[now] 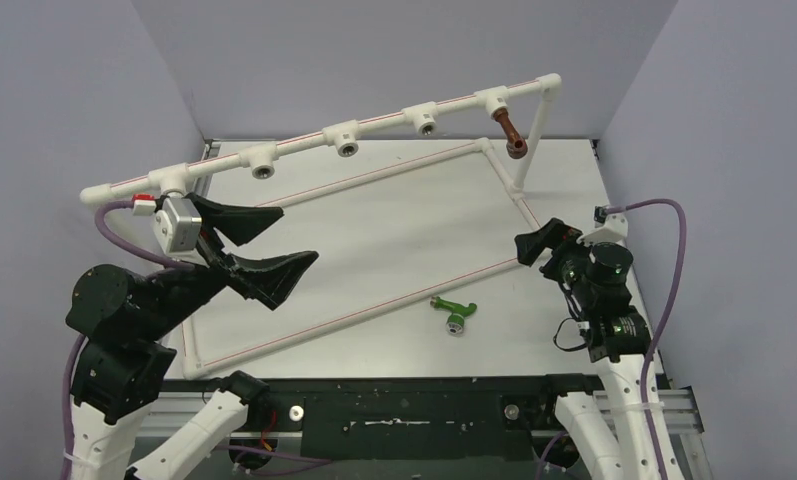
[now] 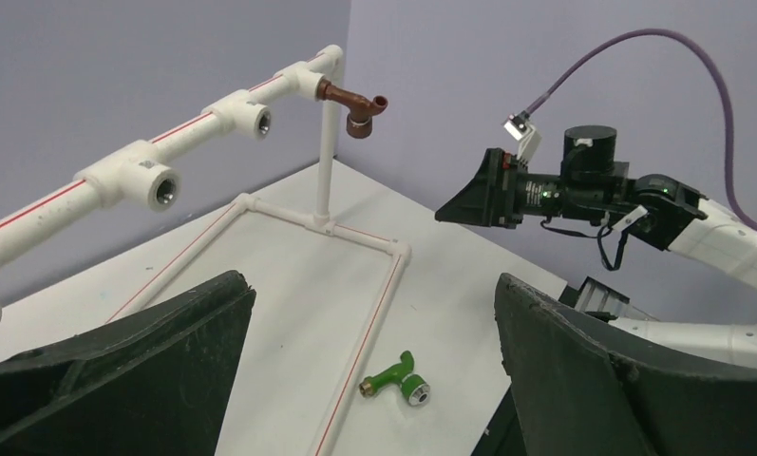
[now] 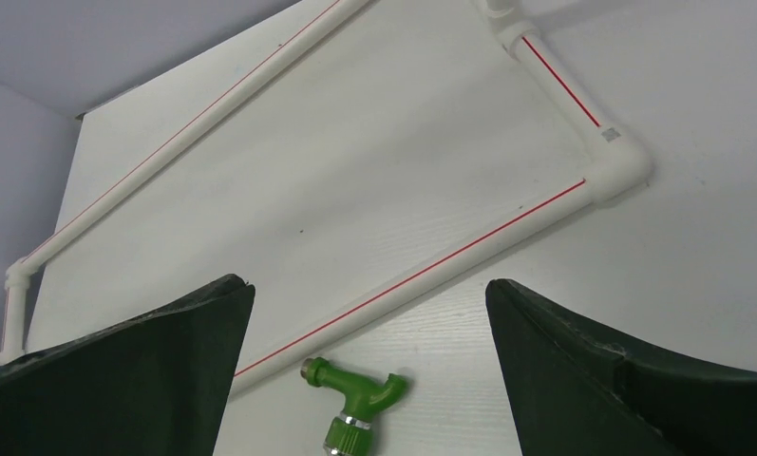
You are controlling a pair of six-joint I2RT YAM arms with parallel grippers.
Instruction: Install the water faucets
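A bright green water faucet (image 1: 454, 313) lies loose on the white table, just in front of the pipe frame's near rail (image 1: 374, 310). It also shows in the left wrist view (image 2: 398, 377) and the right wrist view (image 3: 355, 399). A reddish-brown faucet (image 1: 510, 133) (image 2: 355, 103) hangs from the rightmost tee socket of the raised pipe. My left gripper (image 1: 296, 236) (image 2: 371, 285) is open and empty, raised at the left under the pipe. My right gripper (image 1: 532, 247) (image 3: 367, 285) is open and empty, to the right of and above the green faucet.
The raised white pipe (image 1: 304, 140) carries four open tee sockets (image 1: 346, 138). A rectangular pipe base (image 1: 519, 205) lies on the table. Purple walls close in the left, back and right. A black rail (image 1: 404, 400) runs along the near edge.
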